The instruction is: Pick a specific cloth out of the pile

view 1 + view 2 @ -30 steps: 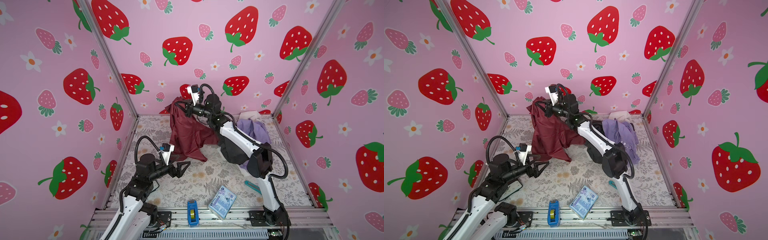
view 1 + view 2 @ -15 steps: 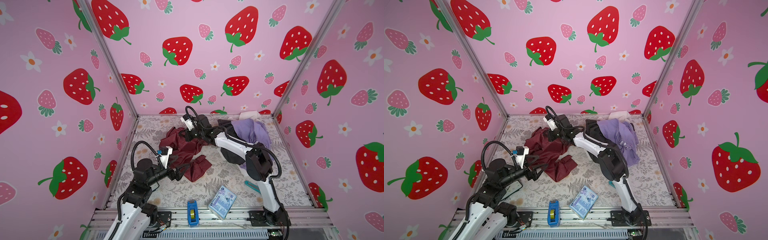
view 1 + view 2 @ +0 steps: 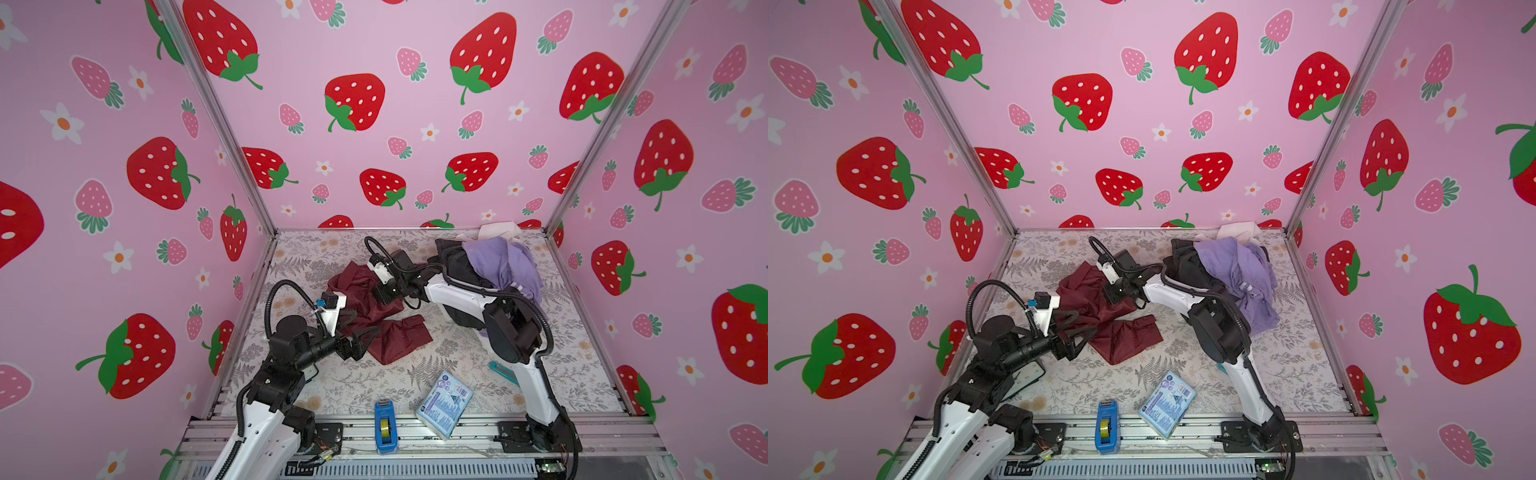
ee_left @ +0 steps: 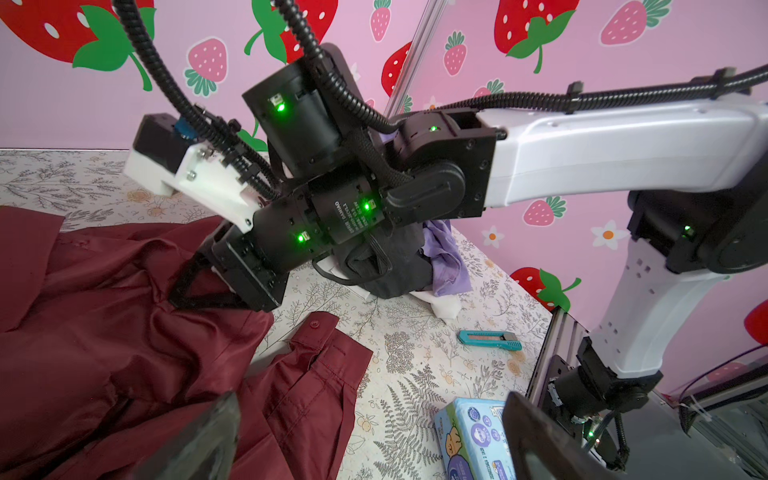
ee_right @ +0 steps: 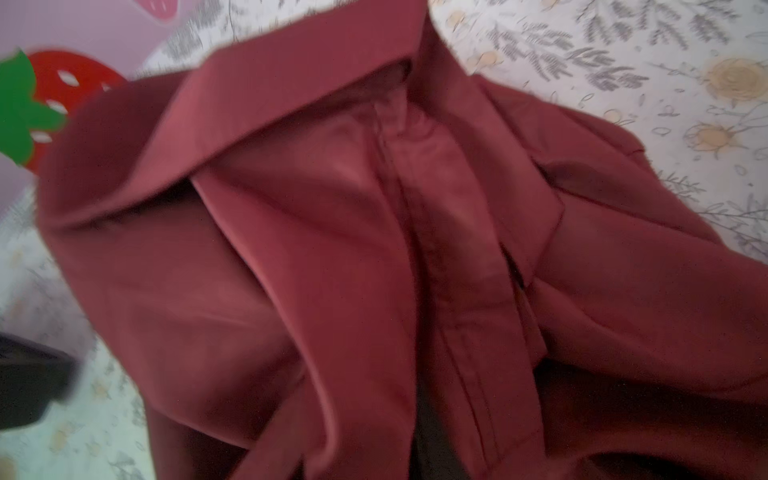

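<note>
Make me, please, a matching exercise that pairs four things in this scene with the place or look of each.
Things:
1. maroon cloth
2. lavender cloth
3. tape dispenser
4. tissue pack

Places or looks:
A. on top of the pile, far right
B. blue, upright at the front edge
C. crumpled in the middle, left of the pile
D. pale blue, lying askew near the front edge

Pairs: 1-C, 2-A, 3-B, 4-D
</note>
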{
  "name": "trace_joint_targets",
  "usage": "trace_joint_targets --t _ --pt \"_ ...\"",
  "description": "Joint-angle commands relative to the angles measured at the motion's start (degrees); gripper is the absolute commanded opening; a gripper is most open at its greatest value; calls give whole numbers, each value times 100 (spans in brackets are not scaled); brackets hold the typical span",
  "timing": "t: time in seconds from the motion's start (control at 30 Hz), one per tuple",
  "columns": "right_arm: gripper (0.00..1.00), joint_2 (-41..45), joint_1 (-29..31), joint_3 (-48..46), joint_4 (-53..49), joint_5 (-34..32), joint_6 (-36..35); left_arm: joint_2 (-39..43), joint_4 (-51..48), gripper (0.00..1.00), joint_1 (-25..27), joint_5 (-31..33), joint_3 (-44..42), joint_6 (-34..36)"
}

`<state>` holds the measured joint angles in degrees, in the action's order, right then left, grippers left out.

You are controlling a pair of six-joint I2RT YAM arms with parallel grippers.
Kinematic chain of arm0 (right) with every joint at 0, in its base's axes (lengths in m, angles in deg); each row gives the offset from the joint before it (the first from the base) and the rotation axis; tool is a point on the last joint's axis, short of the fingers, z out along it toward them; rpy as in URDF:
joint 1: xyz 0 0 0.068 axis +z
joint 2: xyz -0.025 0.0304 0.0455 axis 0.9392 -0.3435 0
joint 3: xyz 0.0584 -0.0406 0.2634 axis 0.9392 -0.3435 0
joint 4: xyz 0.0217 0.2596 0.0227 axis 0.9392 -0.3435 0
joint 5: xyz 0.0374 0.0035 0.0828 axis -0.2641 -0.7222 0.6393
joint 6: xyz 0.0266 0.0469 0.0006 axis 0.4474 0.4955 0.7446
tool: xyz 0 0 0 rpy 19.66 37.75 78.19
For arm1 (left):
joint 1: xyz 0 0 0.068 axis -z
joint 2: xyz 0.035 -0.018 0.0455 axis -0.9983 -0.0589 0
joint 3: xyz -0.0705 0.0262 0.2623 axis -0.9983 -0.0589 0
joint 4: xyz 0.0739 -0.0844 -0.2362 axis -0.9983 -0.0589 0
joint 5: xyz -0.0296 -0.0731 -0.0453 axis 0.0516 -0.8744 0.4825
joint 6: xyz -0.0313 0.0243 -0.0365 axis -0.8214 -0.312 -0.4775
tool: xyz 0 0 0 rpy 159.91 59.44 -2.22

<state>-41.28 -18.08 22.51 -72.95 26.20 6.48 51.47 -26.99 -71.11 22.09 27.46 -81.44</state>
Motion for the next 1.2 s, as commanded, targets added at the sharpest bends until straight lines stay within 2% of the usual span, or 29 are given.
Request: trace_joint_targets --t 0.0,0.07,0.13,0.3,0.57,0.8,0.87,1.17 --pt "40 -103 81 121 -373 -166 -164 13 54 99 35 24 62 78" --pt "56 50 76 166 -457 -198 -286 12 51 99 39 22 62 71" --pt "67 255 74 213 -525 -277 -392 12 55 99 39 24 68 78" --pt "82 856 75 194 -776 -596 -574 25 55 99 49 16 62 71" --pt "91 1409 -109 -9 -1047 -1383 -576 46 56 99 54 16 62 72" --pt "88 1158 -547 129 -1331 -2205 -556 36 51 99 65 16 62 80" --pt "83 974 -666 265 -1425 -2307 -550 35 47 99 65 24 62 82" --pt "82 411 -924 401 -1346 -2312 -380 -13 25 99 66 81 62 102"
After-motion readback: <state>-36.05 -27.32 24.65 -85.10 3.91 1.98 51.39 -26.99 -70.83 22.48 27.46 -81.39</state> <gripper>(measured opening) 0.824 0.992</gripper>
